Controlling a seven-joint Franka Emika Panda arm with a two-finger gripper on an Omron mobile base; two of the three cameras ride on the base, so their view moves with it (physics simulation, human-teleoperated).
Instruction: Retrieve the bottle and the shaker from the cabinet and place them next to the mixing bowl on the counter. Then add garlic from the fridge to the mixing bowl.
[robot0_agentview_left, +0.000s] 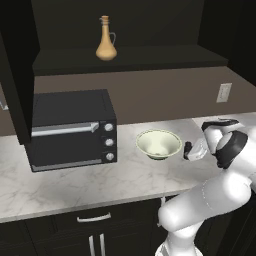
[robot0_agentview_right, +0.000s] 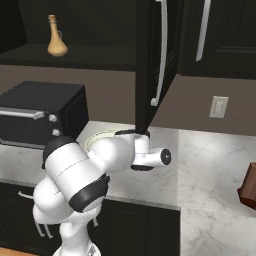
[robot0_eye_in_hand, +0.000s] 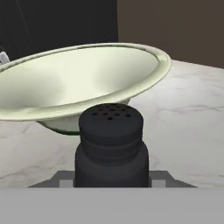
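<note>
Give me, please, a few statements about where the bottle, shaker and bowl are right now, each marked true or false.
1. The bottle stands on the cabinet shelf. True.
2. The shaker sits between the jaws, close beside the mixing bowl. True.
3. The mixing bowl holds garlic. False: its inside looks empty.
4. The bottle stands on the counter next to the bowl. False: it is up in the cabinet.
5. The microwave is left of the bowl in the left base view. True.
</note>
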